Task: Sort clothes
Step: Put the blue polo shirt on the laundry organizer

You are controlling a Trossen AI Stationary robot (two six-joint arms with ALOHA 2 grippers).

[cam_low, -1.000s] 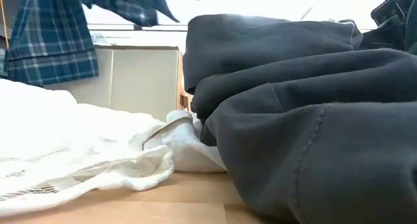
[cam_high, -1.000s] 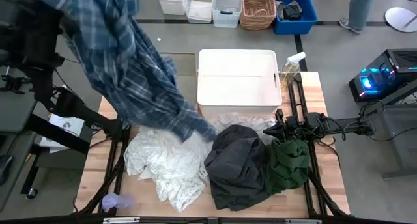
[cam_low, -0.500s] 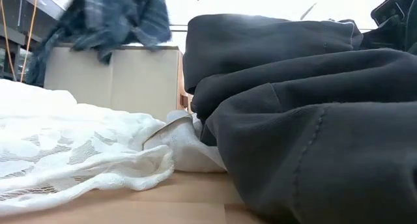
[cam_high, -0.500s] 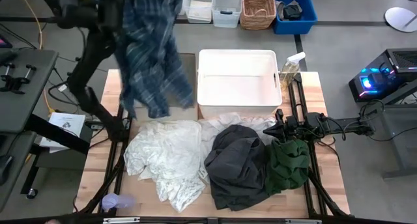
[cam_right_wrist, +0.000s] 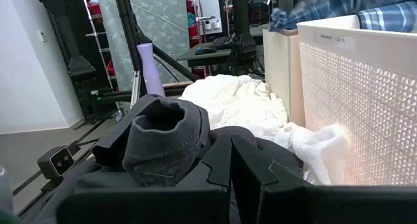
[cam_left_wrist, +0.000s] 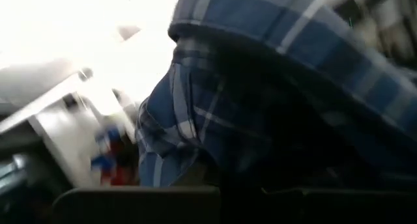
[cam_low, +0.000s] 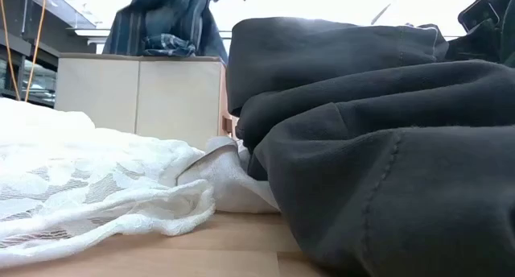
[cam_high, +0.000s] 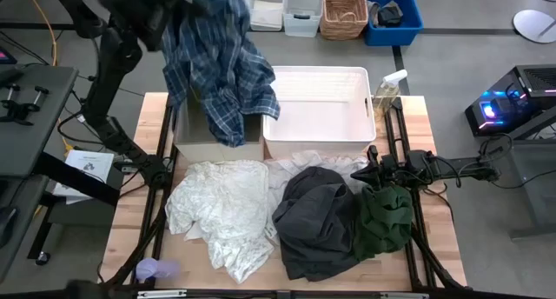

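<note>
My left gripper (cam_high: 171, 3) is raised high over the table's far left, shut on the blue-and-white plaid shirt (cam_high: 219, 64). The shirt hangs down over the beige fabric box (cam_high: 193, 136), with its lower end at the box's opening (cam_low: 169, 45). A white lace piece (cam_high: 221, 208), a dark grey piece (cam_high: 317, 221) and a dark green piece (cam_high: 387, 216) lie on the table. Another white piece (cam_right_wrist: 319, 152) lies against the white plastic basket (cam_high: 317, 73). My right gripper (cam_high: 372, 171) is shut and rests low at the right, at the dark grey piece's edge (cam_right_wrist: 163, 139). My left gripper holds the plaid shirt by its upper part (cam_left_wrist: 273, 100). The bunched cloth covers the fingers, so the kind of hold does not show. The shirt hangs slack below the gripper, clear of the table.
A spray bottle (cam_high: 388, 90) stands at the basket's right. A lavender bottle (cam_high: 148, 269) lies at the table's near left corner. Bins and a wicker basket (cam_high: 343, 10) stand on the floor beyond the far edge.
My left gripper has swung down and toward the table's far edge, then a little to the right, carrying the plaid shirt. The shirt's lower end has left the clothes pile. It has come clear of the table and now hangs over the beige box.
</note>
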